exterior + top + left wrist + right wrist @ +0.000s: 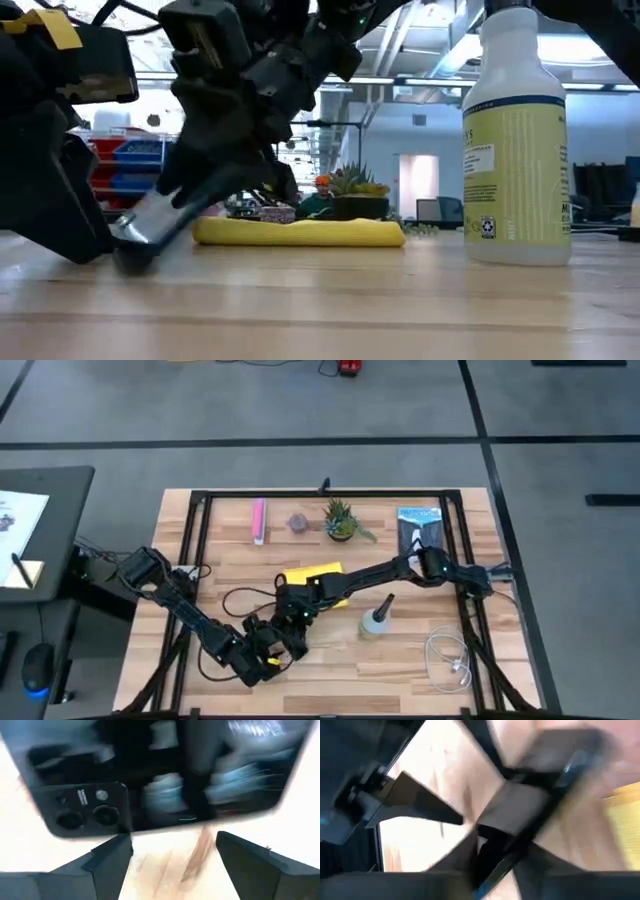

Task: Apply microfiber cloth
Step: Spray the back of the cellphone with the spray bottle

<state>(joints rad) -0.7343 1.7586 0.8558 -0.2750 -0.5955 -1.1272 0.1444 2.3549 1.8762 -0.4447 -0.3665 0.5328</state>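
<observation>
- The wooden table [420, 660] carries everything, with both dark arms reaching toward its front middle.
- The right arm stretches from the right side across the table; the right gripper [291, 607] is tipped down near the front middle, its 2 fingers closed on the edge of a black phone [165, 775], which the low view shows tilted with 1 end near the tabletop.
- The left arm comes in from the left edge; the left gripper [172, 857] sits low at the front of the table, just beside the phone, its 2 fingers spread apart with bare wood between them and nothing held.
- The microfiber cloth [318, 582], bright yellow, lies flat on the table just behind the right gripper, partly covered by the right arm; in the low view it is a low yellow strip [300, 232] behind the phone.
- A spray bottle [515, 140] stands upright to the right of the cloth.
- A small potted plant [340, 520] stands toward the back.
- A pink bar [259, 520] lies at the back left.
</observation>
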